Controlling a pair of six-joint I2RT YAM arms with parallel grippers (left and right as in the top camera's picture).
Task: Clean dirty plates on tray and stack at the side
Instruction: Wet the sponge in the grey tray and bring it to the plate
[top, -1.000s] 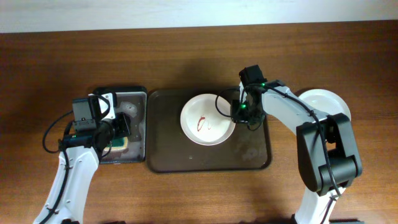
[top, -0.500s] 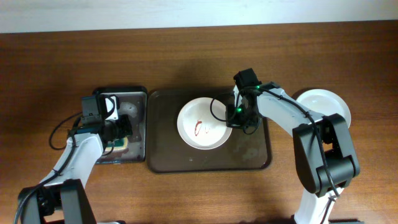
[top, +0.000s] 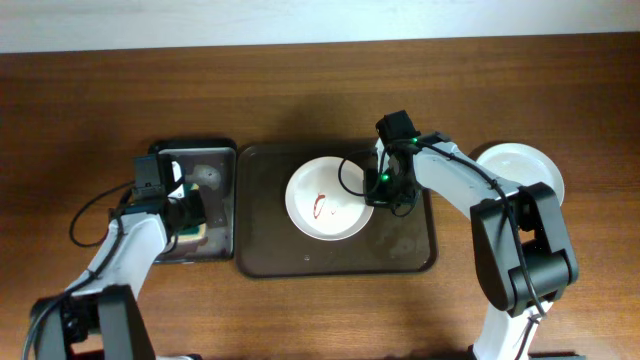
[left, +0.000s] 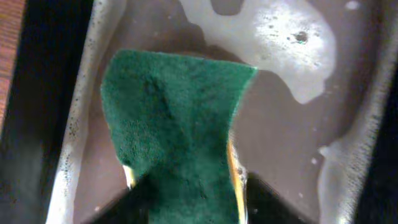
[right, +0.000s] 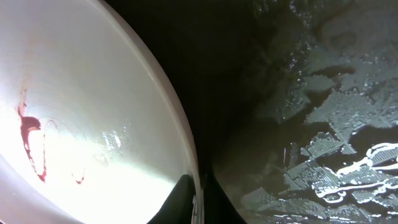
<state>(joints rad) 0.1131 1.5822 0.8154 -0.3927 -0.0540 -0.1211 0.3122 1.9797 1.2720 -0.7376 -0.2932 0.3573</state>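
R gripper (top: 383, 192) clamped on right rim of white plate (top: 325, 200); wrist view shows rim between both fingers. Plate lies mid brown tray (top: 270, 255), red smear (top: 320, 205) on its face. Tray floor wet, patchy water film (right: 323, 106). L gripper (top: 190, 215) pinches green sponge (left: 174, 124) inside small black tray (top: 222, 150), which has foam (left: 273, 37) in it. Second white plate (top: 520, 165) sits on wooden table (top: 300, 90), just right of brown tray. Pale wall strip (top: 300, 20) along far table edge.
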